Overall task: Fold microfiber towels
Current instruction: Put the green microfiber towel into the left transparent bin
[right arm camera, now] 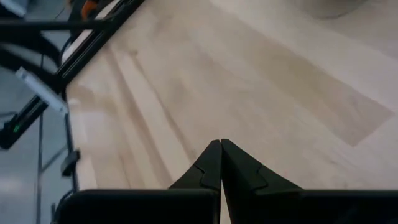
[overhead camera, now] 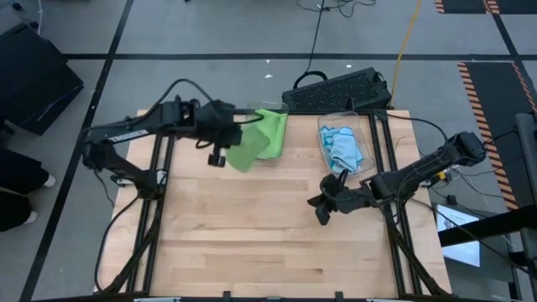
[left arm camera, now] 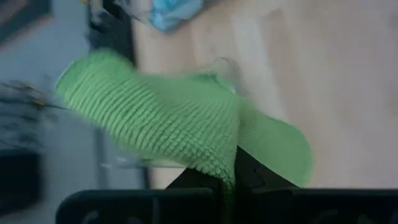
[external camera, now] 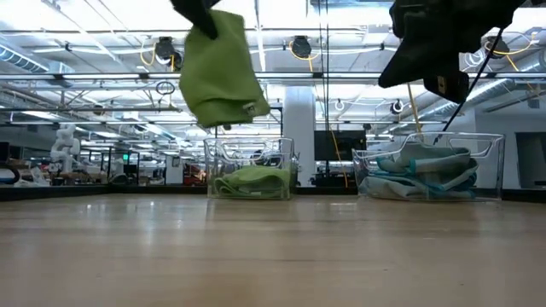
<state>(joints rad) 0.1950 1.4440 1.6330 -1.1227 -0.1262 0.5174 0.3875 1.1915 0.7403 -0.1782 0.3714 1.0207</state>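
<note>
A lime green microfiber towel point(overhead camera: 248, 153) hangs in the air over the table's far left part, close to a clear bin point(external camera: 250, 162) that holds more green towels point(external camera: 252, 182). My left gripper point(left arm camera: 229, 182) is shut on the hanging towel point(external camera: 220, 75). A second clear bin point(overhead camera: 342, 143), at the far right, holds light blue towels point(external camera: 426, 170). My right gripper point(right arm camera: 221, 147) is shut with nothing in it and hovers over the bare wood near the table's right side point(overhead camera: 322, 211). My left gripper pinches the green towel between its two fingers at the towel's upper part point(left arm camera: 219, 167), coming at it slanting down from the table's left. One layer or several, I cannot tell. The towel point(external camera: 223, 94) is lifted clear of the table and hangs slack below the fingers.
The two bins stand side by side along the far edge. A black keyboard-like case point(overhead camera: 337, 89) lies beyond that edge. Bare wooden tabletop point(overhead camera: 252, 226) stretches across the middle and near side, framed by black rails point(overhead camera: 151, 210).
</note>
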